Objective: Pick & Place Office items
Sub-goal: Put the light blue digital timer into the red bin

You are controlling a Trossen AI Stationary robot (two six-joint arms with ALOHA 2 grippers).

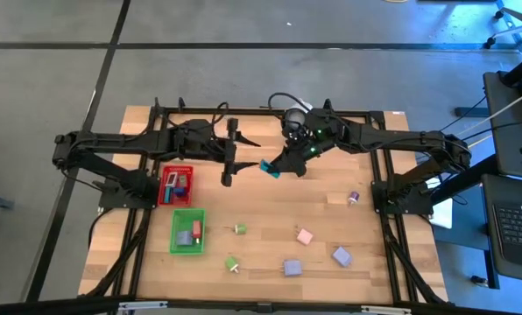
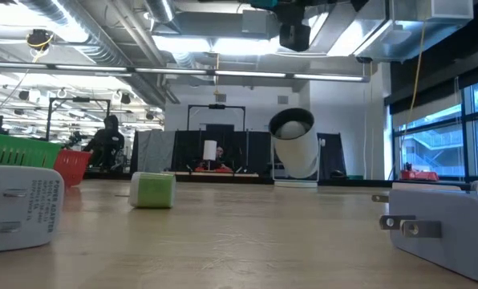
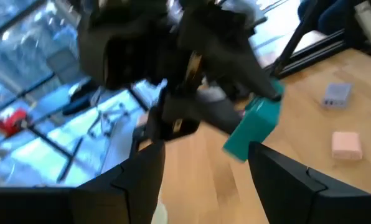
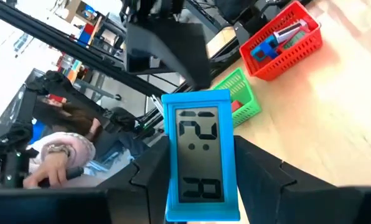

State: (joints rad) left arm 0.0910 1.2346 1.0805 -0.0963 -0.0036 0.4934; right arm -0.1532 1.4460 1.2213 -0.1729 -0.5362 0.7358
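Near the centre of the high view, slightly above the middle, the right hand [image 1: 274,168] is seen clamped on a teal-blue digital clock [image 1: 269,168], which is held clear of the wooden surface [image 1: 270,210]. In the right wrist view the clock [image 4: 197,154] is gripped between the two dark fingers [image 4: 263,168], its grey display facing the camera. To the left of it in the high view, the left hand [image 1: 228,171] is held above the surface with its fingers apart and nothing between them; in the left wrist view the clock [image 3: 254,127] is seen ahead of the spread fingers [image 3: 291,177].

At the left of the high view a red mesh tray [image 1: 176,185] lies on the surface with several small pieces inside, and just below it a green mesh tray [image 1: 188,230] holds a grey piece and a red piece. Across the lower half of the surface further office items are scattered, well apart from one another: a small green pin [image 1: 240,228], a second green pin [image 1: 232,263], a pink block [image 1: 305,235], a lavender block [image 1: 291,267], another lavender block [image 1: 342,255], and a small purple piece [image 1: 353,198] at the right.
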